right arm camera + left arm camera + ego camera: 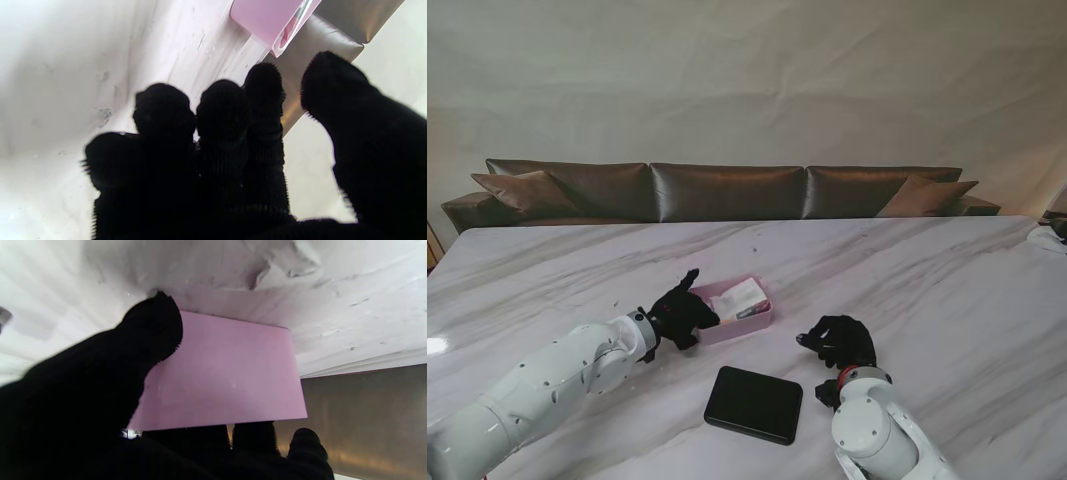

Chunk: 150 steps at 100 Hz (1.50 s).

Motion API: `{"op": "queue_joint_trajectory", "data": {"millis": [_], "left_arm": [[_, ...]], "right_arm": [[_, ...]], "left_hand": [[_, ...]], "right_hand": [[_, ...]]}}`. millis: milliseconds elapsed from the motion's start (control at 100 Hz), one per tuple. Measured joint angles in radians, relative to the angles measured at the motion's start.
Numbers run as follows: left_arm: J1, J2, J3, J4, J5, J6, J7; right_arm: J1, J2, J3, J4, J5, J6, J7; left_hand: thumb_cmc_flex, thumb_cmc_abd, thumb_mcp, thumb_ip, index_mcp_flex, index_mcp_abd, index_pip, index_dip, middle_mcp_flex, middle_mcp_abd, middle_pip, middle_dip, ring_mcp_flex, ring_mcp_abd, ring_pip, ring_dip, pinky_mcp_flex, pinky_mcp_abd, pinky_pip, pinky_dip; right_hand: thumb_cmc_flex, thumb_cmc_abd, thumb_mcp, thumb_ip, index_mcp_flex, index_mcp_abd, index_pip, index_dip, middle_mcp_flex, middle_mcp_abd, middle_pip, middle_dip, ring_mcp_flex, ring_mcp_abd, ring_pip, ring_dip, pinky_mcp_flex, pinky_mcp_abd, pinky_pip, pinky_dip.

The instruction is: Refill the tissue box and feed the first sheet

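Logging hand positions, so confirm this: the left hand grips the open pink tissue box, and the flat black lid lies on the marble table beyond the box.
Wrong in one respect: the stand view shows the flat black lid nearer to me than the open pink tissue box, not beyond it. The left hand does grip the box on the marble table.

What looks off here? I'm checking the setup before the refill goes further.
Nothing is spilled or damaged. The pink tissue box is open with a tissue pack inside; its black lid lies apart, nearer to me.

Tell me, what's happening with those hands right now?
Left hand gripping pink tissue box, pack inside. Right hand free, fingers curled. Black lid off, lying nearer me.
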Motion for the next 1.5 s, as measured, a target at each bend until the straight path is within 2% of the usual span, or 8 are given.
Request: {"op": "queue_joint_trajectory", "data": {"millis": [200, 380, 540, 830, 890, 1000, 1220, 1500], "left_arm": [[-0.019, -0.026, 0.038, 0.066, -0.033, -0.001, 0.084], [-0.027, -0.05, 0.04, 0.112, -0.062, -0.022, 0.117], [-0.009, -0.054, -0.002, 0.107, -0.07, -0.035, 0.101], [0.133, -0.018, -0.262, -0.144, -0.13, -0.022, -0.164], [0.155, -0.015, -0.303, -0.188, -0.154, -0.013, -0.21], [0.163, -0.009, -0.321, -0.222, -0.227, -0.005, -0.256], [0.194, -0.005, -0.407, -0.303, -0.317, 0.007, -0.382], [0.219, 0.031, -0.457, -0.469, -0.394, 0.057, -0.593]], "right_arm": [[-0.001, 0.0, 0.0, -0.003, -0.002, 0.0, 0.0], [0.0, 0.0, -0.002, -0.003, -0.002, 0.0, -0.003], [0.0, 0.0, -0.003, -0.003, -0.003, 0.0, -0.005], [-0.002, 0.0, -0.001, -0.01, -0.005, -0.003, -0.007], [-0.005, 0.0, -0.001, -0.016, -0.007, -0.006, -0.007], [-0.009, 0.001, 0.0, -0.025, -0.013, -0.02, -0.006], [-0.016, 0.008, 0.002, -0.043, -0.024, -0.046, 0.005], [-0.011, 0.008, -0.013, -0.044, -0.01, -0.062, -0.005]], "left_hand": [[0.001, -0.02, -0.002, -0.039, 0.022, 0.002, 0.115, 0.356, 0.023, 0.032, 0.19, 0.186, 0.009, 0.041, 0.261, 0.217, 0.128, -0.002, 0.0, 0.101], [0.039, -0.04, -0.024, -0.012, 0.057, 0.056, 0.124, 0.465, 0.052, 0.072, 0.275, 0.257, 0.078, 0.06, 0.378, 0.369, 0.261, 0.034, -0.207, 0.222], [0.063, -0.107, -0.026, 0.01, 0.123, 0.08, 0.125, 0.497, 0.09, 0.107, 0.325, 0.308, 0.142, 0.06, 0.408, 0.405, 0.35, 0.063, -0.43, 0.267], [0.074, -0.154, -0.027, 0.049, 0.236, 0.102, 0.315, 0.563, 0.149, 0.14, 0.446, 0.415, 0.206, 0.06, 0.498, 0.481, 0.408, 0.103, -0.466, 0.185], [0.08, -0.154, -0.027, 0.095, 0.255, 0.102, 0.336, 0.566, 0.154, 0.141, 0.473, 0.423, 0.216, 0.06, 0.514, 0.496, 0.41, 0.103, -0.466, 0.167], [0.09, -0.153, -0.027, 0.135, 0.275, 0.102, 0.349, 0.57, 0.163, 0.148, 0.504, 0.432, 0.218, 0.06, 0.548, 0.509, 0.411, 0.103, -0.466, 0.142], [0.103, -0.144, -0.027, 0.136, 0.277, 0.1, 0.351, 0.571, 0.174, 0.151, 0.52, 0.439, 0.239, 0.06, 0.571, 0.532, 0.415, 0.104, -0.466, 0.132], [0.103, -0.124, -0.027, 0.173, 0.277, 0.089, 0.352, 0.589, 0.174, 0.151, 0.527, 0.457, 0.243, 0.06, 0.597, 0.545, 0.415, 0.104, -0.466, 0.132]], "right_hand": [[0.0, 0.0, 0.0, 0.0, 0.01, 0.0, 0.009, 0.0, 0.0, 0.0, 0.001, 0.0, 0.0, 0.0, 0.0, 0.0, 0.0, 0.0, 0.0, 0.0], [0.0, 0.0, 0.0, 0.0, 0.01, 0.0, 0.009, 0.0, 0.0, 0.0, 0.007, 0.0, 0.0, 0.0, 0.0, 0.0, 0.0, 0.0, 0.0, 0.001], [0.0, 0.0, 0.0, 0.0, 0.01, 0.0, 0.01, 0.0, 0.0, 0.0, 0.012, 0.0, 0.0, 0.0, 0.0, 0.0, 0.0, 0.0, 0.0, 0.002], [0.0, 0.008, 0.0, 0.0, 0.01, 0.0, 0.01, 0.0, 0.0, 0.0, 0.013, 0.0, 0.0, 0.0, 0.001, 0.0, 0.0, 0.0, 0.0, 0.01], [-0.001, 0.016, -0.002, 0.0, 0.01, 0.0, 0.009, 0.0, 0.0, 0.0, 0.013, 0.0, 0.0, 0.0, 0.001, 0.0, 0.0, 0.0, 0.0, 0.01], [-0.025, 0.026, -0.023, 0.014, 0.011, 0.001, -0.021, 0.011, 0.0, 0.0, 0.013, 0.0, 0.0, 0.0, 0.001, 0.0, 0.0, 0.0, 0.0, 0.01], [-0.087, 0.095, -0.063, 0.072, 0.01, 0.024, -0.175, 0.128, 0.0, 0.001, 0.013, 0.012, 0.0, 0.0, -0.004, 0.0, -0.024, 0.0, -0.008, 0.022], [-0.087, 0.095, -0.063, 0.074, 0.007, 0.024, -0.195, 0.145, -0.015, 0.001, 0.01, 0.022, -0.001, 0.001, -0.017, 0.0, -0.04, 0.0, -0.01, 0.023]]}}
